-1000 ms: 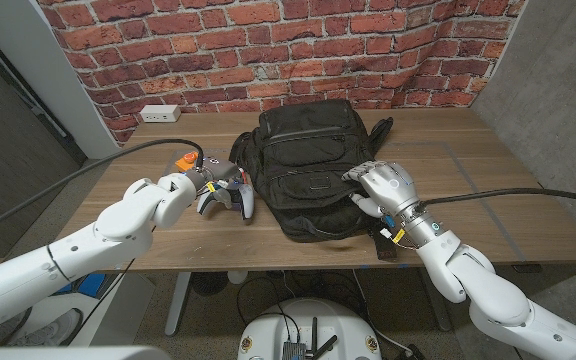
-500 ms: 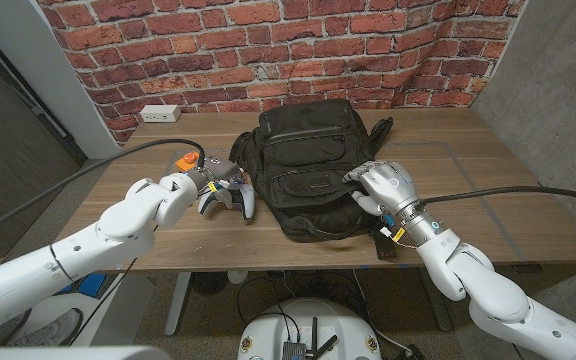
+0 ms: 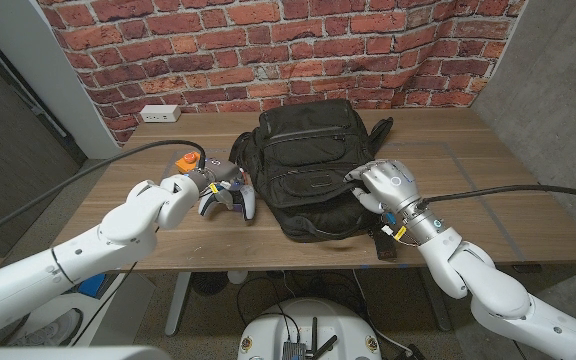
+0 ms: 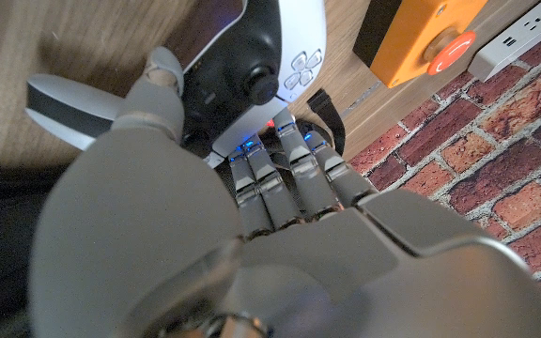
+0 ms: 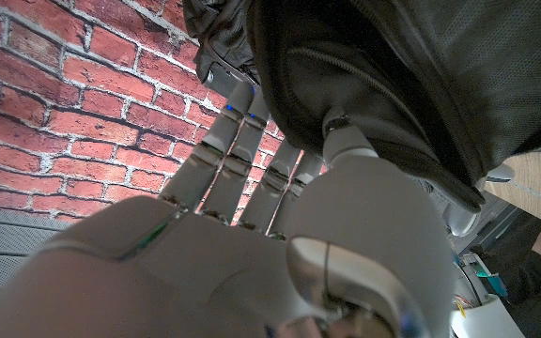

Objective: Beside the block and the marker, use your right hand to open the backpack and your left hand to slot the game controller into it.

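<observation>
Black: 1 backpack (image 3: pixel 313 165); white: 1 game controller (image 3: pixel 230 195); orange: 1 block (image 3: pixel 187 160).

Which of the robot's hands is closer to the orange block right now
Left. The left hand is on the game controller, with the orange block just behind it. The right hand rests on the backpack, on the far side from the block.

Backpack (image 3: pixel 313 165) blocks frame center. Controller (image 3: pixel 230 193) and orange block (image 3: pixel 187 161) crowd its left side, little gap between. Bare counter (image 3: pixel 468 190) right of backpack and along the lower-left edge is passable.
</observation>
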Robot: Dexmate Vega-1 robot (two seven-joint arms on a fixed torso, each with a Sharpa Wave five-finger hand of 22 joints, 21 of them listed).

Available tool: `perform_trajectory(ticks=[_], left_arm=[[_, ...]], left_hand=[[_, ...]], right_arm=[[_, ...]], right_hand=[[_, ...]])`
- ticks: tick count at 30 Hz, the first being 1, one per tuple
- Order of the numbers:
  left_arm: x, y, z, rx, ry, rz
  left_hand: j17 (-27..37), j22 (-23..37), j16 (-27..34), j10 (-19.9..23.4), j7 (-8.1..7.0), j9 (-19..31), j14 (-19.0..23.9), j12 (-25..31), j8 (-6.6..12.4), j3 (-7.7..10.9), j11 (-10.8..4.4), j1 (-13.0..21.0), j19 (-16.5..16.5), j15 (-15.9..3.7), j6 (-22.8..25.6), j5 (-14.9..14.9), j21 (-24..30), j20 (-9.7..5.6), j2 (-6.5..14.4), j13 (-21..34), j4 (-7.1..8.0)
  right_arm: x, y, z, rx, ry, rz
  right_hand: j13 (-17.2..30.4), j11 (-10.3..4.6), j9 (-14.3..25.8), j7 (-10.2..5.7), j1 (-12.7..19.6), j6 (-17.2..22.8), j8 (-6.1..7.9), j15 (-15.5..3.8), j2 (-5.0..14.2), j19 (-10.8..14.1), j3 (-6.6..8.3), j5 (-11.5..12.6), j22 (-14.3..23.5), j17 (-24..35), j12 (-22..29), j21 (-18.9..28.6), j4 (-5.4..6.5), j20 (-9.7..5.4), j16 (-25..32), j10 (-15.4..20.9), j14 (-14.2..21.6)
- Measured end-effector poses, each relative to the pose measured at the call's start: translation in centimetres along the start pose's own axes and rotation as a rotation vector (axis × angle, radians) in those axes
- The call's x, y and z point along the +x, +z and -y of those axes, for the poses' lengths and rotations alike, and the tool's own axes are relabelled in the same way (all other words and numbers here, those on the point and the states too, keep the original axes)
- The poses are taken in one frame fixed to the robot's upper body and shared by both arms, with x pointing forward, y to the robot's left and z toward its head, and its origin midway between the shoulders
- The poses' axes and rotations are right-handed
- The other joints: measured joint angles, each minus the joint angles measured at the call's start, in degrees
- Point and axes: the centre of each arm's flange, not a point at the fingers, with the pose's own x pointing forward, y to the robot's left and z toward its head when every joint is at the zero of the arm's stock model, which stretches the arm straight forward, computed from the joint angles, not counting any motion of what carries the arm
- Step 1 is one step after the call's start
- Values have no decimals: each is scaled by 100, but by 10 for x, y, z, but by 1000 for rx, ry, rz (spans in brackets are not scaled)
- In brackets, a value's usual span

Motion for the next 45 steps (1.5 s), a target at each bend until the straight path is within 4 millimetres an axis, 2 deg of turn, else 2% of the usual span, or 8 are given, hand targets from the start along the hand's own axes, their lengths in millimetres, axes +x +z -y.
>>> perform_trajectory(ticks=[12,24,25,34,37,45], left_arm=[[-6,3,1,-5,-1,-12],[-9,3,1,-8,1,-22],[-9,3,1,-8,2,-24],[-11,5,1,-11,5,-26],[-12,5,-1,-11,11,-29],[-15,9,-5,-13,20,-19]], left_hand=[[-4,0,-2,0,0,4,0,-19,-9,0,-1,0,0,0,0,-6,0,0,0,0,0],[-2,0,7,1,0,4,0,3,11,1,1,0,0,0,0,-11,0,0,0,0,-1],[-2,0,12,5,0,4,0,3,11,14,4,0,0,0,0,-14,0,0,0,0,-14],[-1,0,12,11,0,2,0,2,11,18,11,0,0,0,0,1,0,0,0,0,-18],[0,0,12,11,0,1,0,0,11,18,10,0,0,0,0,1,0,0,0,0,-18],[0,0,10,11,0,-1,0,-8,7,17,10,0,0,0,0,1,0,0,0,0,-17]], right_arm=[[6,-8,3,50,-1,-8],[12,-16,6,124,15,-33],[16,-20,11,129,3,-41],[20,-24,14,181,25,-63],[24,-25,21,203,19,-74],[23,-30,12,229,80,-111]], right_hand=[[61,-39,0,52,-30,52,19,-20,31,61,68,-38,26,0,27,84,-4,0,0,121,142],[96,13,2,82,-30,82,16,-51,30,81,133,-45,49,1,26,122,-22,-21,0,175,233],[102,21,2,82,-30,82,15,-50,30,90,135,-45,52,1,26,145,-23,-30,0,183,233],[128,48,4,112,-29,112,-13,-82,29,116,159,-61,52,6,20,182,-45,-27,0,207,286],[134,53,4,116,-29,116,-16,-82,29,134,159,-62,53,9,19,210,-45,-33,0,212,286],[163,54,4,139,-28,139,-34,-92,29,153,183,-82,79,16,15,258,-70,-52,0,211,337]])
